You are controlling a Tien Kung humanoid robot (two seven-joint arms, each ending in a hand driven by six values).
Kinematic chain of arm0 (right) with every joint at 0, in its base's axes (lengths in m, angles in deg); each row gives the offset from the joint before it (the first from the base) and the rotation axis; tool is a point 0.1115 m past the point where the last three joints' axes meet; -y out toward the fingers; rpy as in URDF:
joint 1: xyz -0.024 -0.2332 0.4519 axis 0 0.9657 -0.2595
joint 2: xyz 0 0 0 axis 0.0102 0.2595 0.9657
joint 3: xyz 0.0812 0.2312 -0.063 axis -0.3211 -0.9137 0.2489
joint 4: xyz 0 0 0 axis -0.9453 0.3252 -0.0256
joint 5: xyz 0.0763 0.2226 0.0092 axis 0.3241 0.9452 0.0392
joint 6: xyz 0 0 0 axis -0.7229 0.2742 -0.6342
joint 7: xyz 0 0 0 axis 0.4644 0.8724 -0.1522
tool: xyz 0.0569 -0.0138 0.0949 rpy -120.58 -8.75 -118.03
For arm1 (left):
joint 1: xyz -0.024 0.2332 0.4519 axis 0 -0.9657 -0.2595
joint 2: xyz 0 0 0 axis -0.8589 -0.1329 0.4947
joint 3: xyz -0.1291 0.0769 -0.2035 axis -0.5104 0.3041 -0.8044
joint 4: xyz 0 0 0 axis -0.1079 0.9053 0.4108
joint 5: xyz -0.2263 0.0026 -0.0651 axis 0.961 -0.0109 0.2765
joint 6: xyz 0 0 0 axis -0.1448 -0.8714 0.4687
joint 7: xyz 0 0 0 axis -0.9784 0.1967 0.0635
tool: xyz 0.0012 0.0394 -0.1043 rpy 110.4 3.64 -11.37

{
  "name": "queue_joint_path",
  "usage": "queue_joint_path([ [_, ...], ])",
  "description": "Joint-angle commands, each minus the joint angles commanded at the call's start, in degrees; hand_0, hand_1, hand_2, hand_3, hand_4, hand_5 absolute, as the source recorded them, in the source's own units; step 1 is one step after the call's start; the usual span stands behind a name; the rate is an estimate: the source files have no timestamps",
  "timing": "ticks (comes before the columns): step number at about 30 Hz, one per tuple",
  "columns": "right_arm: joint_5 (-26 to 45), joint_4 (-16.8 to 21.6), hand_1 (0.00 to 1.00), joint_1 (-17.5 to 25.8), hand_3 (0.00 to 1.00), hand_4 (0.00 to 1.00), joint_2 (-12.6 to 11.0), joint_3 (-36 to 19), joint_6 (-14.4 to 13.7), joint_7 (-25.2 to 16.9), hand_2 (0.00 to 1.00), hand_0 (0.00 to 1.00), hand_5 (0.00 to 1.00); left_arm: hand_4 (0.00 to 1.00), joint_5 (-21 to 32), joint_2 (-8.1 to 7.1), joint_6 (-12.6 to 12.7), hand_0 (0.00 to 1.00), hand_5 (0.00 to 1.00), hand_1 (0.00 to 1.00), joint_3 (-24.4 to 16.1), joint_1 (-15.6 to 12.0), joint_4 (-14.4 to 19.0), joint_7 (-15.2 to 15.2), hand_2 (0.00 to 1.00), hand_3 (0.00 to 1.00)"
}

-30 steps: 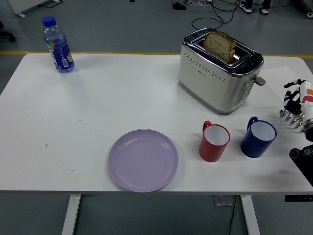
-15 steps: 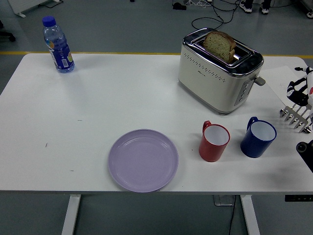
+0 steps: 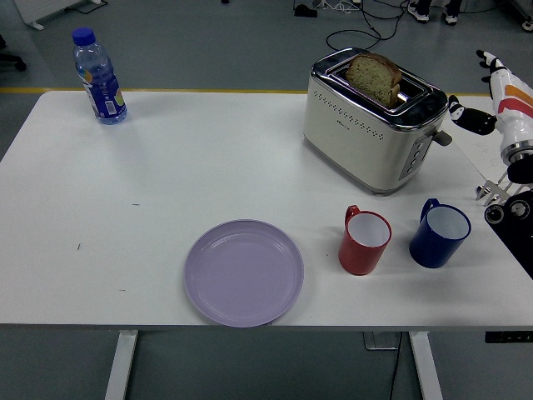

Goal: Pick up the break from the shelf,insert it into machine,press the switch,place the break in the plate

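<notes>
A slice of brown bread (image 3: 375, 77) stands upright in the slot of the cream and chrome toaster (image 3: 366, 125) at the back right of the table. The toaster's lever (image 3: 444, 137) sticks out of its right end. My right hand (image 3: 479, 92) is raised at the right edge, just right of the toaster. Its fingers are spread and hold nothing, and the black-tipped thumb (image 3: 466, 119) points at the toaster's top right corner, just above the lever. The lilac plate (image 3: 244, 272) lies empty at the front centre.
A red mug (image 3: 365, 242) and a blue mug (image 3: 439, 235) stand in front of the toaster. A metal rack (image 3: 490, 192) shows partly behind my right arm. A water bottle (image 3: 98, 77) stands at the back left corner.
My right hand has risen from low over the rack at the right edge and moved up beside the toaster's right end. Bread, toaster and mugs have not moved.
</notes>
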Motion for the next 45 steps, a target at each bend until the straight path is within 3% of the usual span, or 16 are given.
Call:
queue_joint_path([
  [6, 1.9, -1.1, 0.754, -7.6, 0.887, 0.699, 1.7, 4.8, 2.0, 0.5, 0.868, 0.795, 0.258, 0.412, 0.2, -0.2, 0.1, 0.417, 0.998, 0.487, 0.0, 0.4, 0.0, 0.1, 0.534, 0.605],
  [13, 2.9, -8.2, 0.759, -15.6, 0.881, 0.699, 6.5, 12.1, 3.5, 1.0, 0.868, 0.801, 0.26, 0.409, 0.6, -0.53, 0.0, 0.419, 0.998, 0.486, 1.4, 1.1, 0.0, 0.2, 0.529, 0.605],
  [37, 6.0, -30.2, 0.77, -25.1, 0.874, 0.696, 18.2, 19.4, 7.9, 2.2, 0.868, 0.823, 0.259, 0.412, 2.0, -1.12, 0.5, 0.417, 0.998, 0.485, 4.2, 2.2, 0.0, 0.8, 0.52, 0.603],
  [45, 3.8, -35.7, 0.77, -27.9, 0.866, 0.694, 19.6, 20.8, 9.5, 3.0, 0.861, 0.818, 0.257, 0.412, 2.1, -1.26, 0.5, 0.417, 0.998, 0.485, 4.7, 2.6, 0.0, 0.9, 0.518, 0.603],
])
